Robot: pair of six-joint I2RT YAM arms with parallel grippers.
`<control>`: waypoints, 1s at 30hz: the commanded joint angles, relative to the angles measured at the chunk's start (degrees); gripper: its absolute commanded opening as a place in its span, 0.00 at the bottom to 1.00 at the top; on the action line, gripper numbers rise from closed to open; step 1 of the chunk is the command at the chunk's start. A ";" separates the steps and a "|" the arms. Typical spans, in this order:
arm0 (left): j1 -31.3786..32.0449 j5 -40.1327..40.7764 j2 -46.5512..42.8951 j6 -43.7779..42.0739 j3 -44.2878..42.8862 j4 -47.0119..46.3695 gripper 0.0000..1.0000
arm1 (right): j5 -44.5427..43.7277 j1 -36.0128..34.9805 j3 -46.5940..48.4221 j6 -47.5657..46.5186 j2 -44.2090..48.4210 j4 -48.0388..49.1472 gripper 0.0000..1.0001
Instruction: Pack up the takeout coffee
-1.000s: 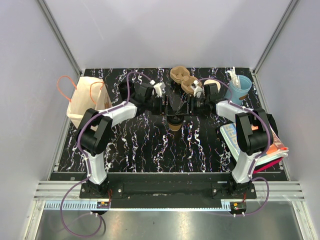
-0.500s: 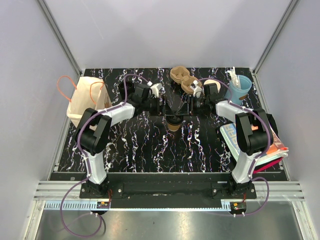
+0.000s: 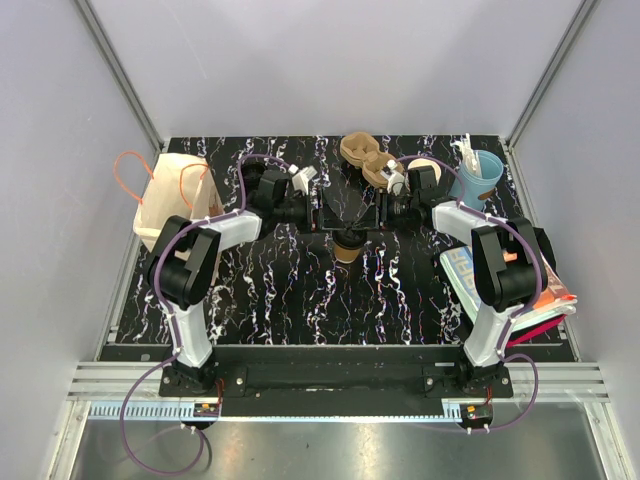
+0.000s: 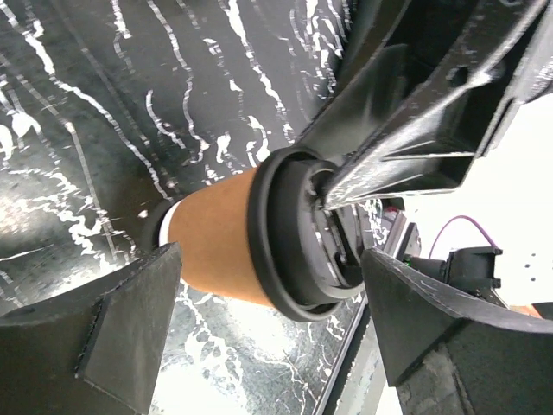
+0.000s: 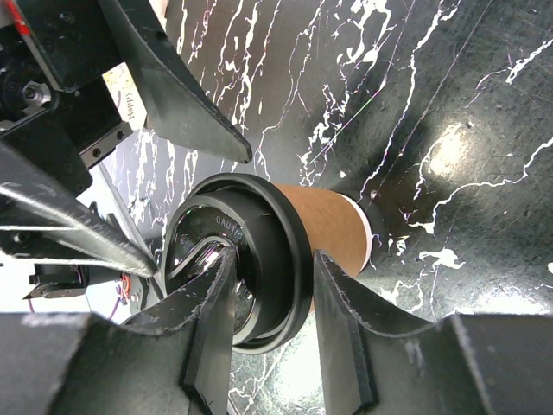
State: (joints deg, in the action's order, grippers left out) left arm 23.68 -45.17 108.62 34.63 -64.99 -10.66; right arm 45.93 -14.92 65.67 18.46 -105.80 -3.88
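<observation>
Currently: coffee upright on the table, right gripper on its lid

You have the takeout coffee (image 3: 347, 246) standing upright on the black marbled table (image 3: 270, 290), near the middle and toward the far side. Its black lid (image 4: 276, 242) is seated on the tan cup.

Your right gripper (image 5: 275, 257) is clamped across the lid's rim. The right wrist view shows one finger lying on the recessed top of the lid and the other pressed against the rim's outer side. The rim sits between them with no gap visible on either side.

Your left gripper (image 4: 270, 255) stands spread wide. In the left wrist view its two fingers (image 4: 95, 346) sit on either side of the cup. The table shows between the lid and the finger on the right of that view. Whether the other finger brushes the cup's base you cannot tell from that angle. It holds nothing.

From above, both arms reach inward from their own sides and meet over the cup.

Surroundings noted:
- A paper bag (image 3: 172, 200) with orange handles stands at the table's left edge, well apart from the coffee.
- A tan molded cup carrier lies at the far edge, beyond the grippers.
- A light blue cup (image 3: 482, 178) stands in the far right corner.
</observation>
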 commanded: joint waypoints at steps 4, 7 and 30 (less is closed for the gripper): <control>0.05 -2.56 -4.03 -1.14 0.39 -4.11 0.87 | 0.03 -1.34 -0.01 0.53 4.72 1.51 0.37; -0.13 -1.86 -4.55 -2.81 0.39 -2.45 0.87 | -0.05 -2.48 0.16 0.26 5.34 1.60 0.38; -3.99 -3.08 -4.91 -15.21 1.18 6.88 0.86 | -10.34 -4.33 0.51 -7.82 5.34 -2.18 0.53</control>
State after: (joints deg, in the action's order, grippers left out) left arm 19.81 -46.28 105.36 22.35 -64.03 -4.21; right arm 37.82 -18.61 65.49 12.58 -102.37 -5.87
